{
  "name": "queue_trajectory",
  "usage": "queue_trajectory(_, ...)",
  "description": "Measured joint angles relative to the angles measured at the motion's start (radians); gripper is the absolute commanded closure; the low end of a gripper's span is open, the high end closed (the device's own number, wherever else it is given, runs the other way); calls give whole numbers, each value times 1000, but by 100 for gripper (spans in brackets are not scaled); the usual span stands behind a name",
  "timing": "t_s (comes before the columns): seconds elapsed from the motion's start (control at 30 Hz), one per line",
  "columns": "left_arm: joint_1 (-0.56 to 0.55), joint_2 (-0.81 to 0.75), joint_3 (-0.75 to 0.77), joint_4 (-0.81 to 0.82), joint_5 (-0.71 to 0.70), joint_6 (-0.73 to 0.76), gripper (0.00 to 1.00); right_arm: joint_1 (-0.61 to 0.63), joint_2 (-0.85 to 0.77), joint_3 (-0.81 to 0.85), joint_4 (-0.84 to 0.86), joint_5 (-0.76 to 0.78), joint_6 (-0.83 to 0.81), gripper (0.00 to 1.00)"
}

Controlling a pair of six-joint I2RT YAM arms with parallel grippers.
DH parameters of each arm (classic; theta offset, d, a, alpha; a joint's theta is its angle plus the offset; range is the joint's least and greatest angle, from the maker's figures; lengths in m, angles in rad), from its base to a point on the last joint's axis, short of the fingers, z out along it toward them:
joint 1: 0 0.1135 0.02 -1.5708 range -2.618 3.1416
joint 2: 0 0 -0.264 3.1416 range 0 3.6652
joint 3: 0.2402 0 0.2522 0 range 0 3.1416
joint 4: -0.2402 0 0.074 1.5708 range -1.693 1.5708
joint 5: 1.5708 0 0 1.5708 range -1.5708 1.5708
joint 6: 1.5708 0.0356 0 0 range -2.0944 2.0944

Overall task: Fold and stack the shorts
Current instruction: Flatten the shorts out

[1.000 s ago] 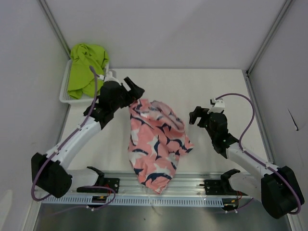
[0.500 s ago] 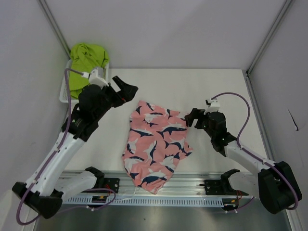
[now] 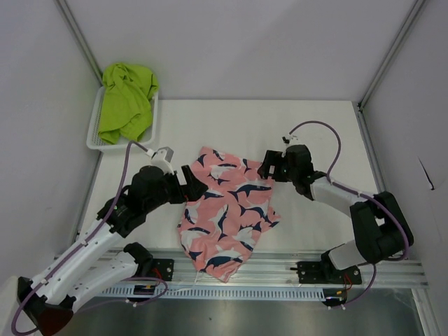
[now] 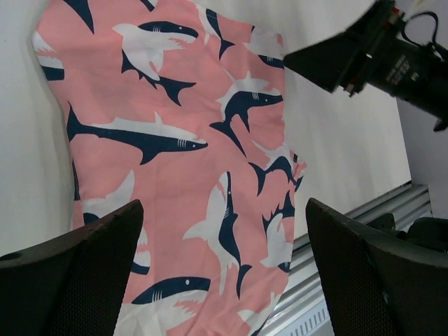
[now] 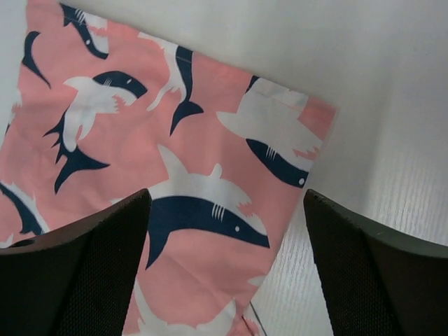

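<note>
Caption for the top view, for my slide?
Open left gripper and right gripper flank the spread pink shorts; green shorts sit in the basket.

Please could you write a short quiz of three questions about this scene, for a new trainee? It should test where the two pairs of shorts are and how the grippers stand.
1. True or false: the plain lime green fabric shorts lie in the white mesh plastic basket.
2. Where are the pink fabric shorts with the navy-and-white shark print?
A: spread on the white table, between the left gripper and the right gripper
B: in the basket
C: lifted in the air by one gripper
3. Fill in: both grippers are ____ and hold nothing.
Key: 1 true; 2 A; 3 open.
</note>
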Motion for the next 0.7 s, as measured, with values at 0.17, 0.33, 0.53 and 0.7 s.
queue_trajectory(0.17, -25, -87, -45, -13, -29, 6, 1, -10, 147, 138, -101, 6, 42, 26)
queue_trajectory(0.33, -27, -130, -87, -23, -37, 6, 1, -29, 238, 217, -173, 3, 69, 37)
queue_trajectory(0.53, -28, -140, -95, -33, -39, 8, 1, -42, 287, 241, -238, 5, 75, 53)
queue_trajectory(0.7, -31, -143, -110, -34, -38, 15, 1, -42, 323, 286, -277, -20, 72, 100)
